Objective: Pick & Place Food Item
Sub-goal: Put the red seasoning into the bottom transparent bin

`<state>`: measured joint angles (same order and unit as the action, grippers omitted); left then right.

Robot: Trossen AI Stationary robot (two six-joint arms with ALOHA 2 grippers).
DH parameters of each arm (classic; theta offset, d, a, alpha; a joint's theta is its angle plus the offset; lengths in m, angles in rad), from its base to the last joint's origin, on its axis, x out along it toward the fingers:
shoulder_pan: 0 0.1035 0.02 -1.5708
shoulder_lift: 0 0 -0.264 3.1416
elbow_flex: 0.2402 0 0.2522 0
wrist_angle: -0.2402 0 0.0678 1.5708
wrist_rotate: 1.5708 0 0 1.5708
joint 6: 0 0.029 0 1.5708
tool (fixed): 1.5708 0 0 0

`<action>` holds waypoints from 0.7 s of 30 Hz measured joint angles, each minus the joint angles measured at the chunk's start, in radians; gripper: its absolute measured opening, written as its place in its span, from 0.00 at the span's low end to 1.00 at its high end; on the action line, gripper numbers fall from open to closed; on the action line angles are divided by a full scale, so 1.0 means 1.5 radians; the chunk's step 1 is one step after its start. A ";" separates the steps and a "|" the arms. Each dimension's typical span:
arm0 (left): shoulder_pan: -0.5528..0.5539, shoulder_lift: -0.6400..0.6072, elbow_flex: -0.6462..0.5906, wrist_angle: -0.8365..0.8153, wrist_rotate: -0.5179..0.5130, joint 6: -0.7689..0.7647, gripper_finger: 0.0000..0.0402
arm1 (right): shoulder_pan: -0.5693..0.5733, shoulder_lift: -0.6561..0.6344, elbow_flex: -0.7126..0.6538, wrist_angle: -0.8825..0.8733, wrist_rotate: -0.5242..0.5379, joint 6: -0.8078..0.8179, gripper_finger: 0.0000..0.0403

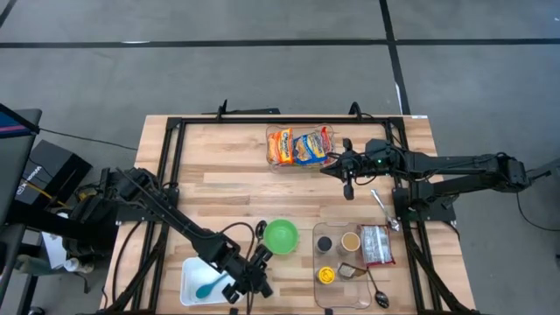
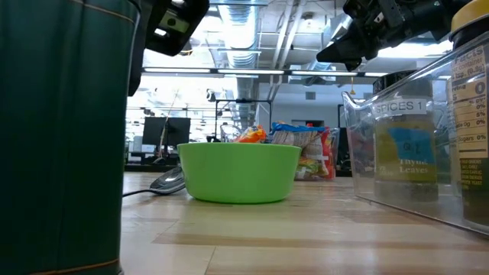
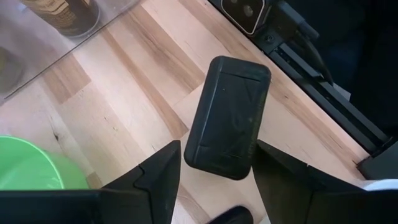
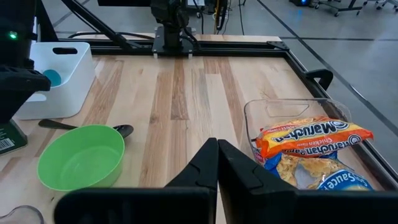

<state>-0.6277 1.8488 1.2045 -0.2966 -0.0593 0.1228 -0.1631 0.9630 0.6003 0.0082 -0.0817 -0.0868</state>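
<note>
- Overhead camera places the left gripper (image 1: pixel 248 282) at the near edge between white bin (image 1: pixel 194 273) and green bowl (image 1: pixel 282 235).
- Left wrist camera alone shows its fingers apart, flanking a black rectangular block (image 3: pixel 228 116).
- Right gripper (image 4: pixel 217 163), fingers together, hovers beside ramen packets (image 4: pixel 312 138) in the clear tray (image 4: pixel 261 109).

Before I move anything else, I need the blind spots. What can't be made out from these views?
- White bin, high view: the left hand covers its right end.
- Low view: a dark green can fills the left side, hiding the table behind it.
- Spice jars, high view: labels too small to read.
- Noodle packets, right wrist view: lower edge hidden by the gripper.
</note>
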 joint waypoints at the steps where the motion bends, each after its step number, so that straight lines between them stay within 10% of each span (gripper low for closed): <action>1: 0.000 0.000 0.000 0.000 0.000 0.000 0.46 | 0.000 0.000 0.000 0.000 0.000 0.000 0.00; 21: 0.000 0.000 0.000 0.020 0.012 0.000 0.36 | 0.000 0.000 0.000 0.000 0.000 0.000 0.00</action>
<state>-0.6277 1.8488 1.2041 -0.2665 -0.0416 0.1226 -0.1631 0.9630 0.6003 0.0082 -0.0818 -0.0871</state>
